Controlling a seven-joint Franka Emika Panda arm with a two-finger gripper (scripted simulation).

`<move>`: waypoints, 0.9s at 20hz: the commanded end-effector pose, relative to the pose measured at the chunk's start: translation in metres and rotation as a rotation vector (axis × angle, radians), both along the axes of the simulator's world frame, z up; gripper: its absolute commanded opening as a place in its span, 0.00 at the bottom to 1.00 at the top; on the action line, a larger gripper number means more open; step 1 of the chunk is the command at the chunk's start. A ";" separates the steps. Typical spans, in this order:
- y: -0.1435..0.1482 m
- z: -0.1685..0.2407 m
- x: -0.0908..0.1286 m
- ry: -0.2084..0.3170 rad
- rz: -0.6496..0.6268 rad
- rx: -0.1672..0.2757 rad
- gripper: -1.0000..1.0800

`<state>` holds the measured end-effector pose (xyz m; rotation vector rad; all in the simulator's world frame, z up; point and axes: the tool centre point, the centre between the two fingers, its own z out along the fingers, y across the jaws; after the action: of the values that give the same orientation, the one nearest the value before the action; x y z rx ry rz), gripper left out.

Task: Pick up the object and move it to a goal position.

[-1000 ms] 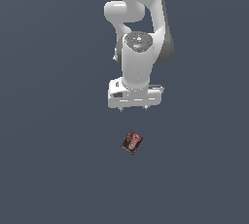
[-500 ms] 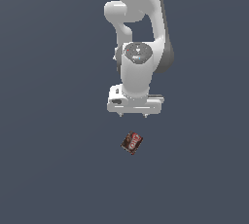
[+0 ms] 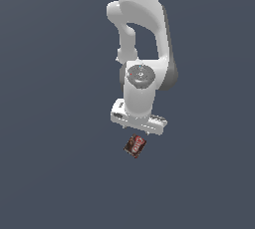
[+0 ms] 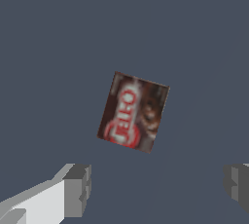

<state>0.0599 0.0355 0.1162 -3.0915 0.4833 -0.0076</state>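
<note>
Wrist view shows the gripper spread wide and empty above the box, which lies well away from every worktop edge, so centring is advised before descent.

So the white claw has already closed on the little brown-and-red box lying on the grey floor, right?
Not quite. The gripper is open and not touching the box. The wrist view shows its two fingers spread wide with the box lying free beyond them. The box does lie on the grey floor.
</note>
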 end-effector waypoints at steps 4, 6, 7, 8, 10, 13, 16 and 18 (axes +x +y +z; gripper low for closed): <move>0.000 -0.023 0.016 0.005 -0.139 -0.003 0.96; 0.000 -0.030 0.020 0.006 -0.179 -0.005 0.96; 0.000 -0.033 0.022 0.006 -0.196 -0.006 0.96; 0.000 -0.035 0.024 0.007 -0.212 -0.006 0.96; 0.000 -0.040 0.027 0.007 -0.240 -0.008 0.96; 0.001 -0.046 0.030 0.008 -0.271 -0.009 0.96; 0.001 -0.049 0.032 0.008 -0.289 -0.010 0.96; 0.001 -0.050 0.032 0.008 -0.295 -0.010 0.96</move>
<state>0.0912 0.0362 0.0667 -3.0019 0.9256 0.0010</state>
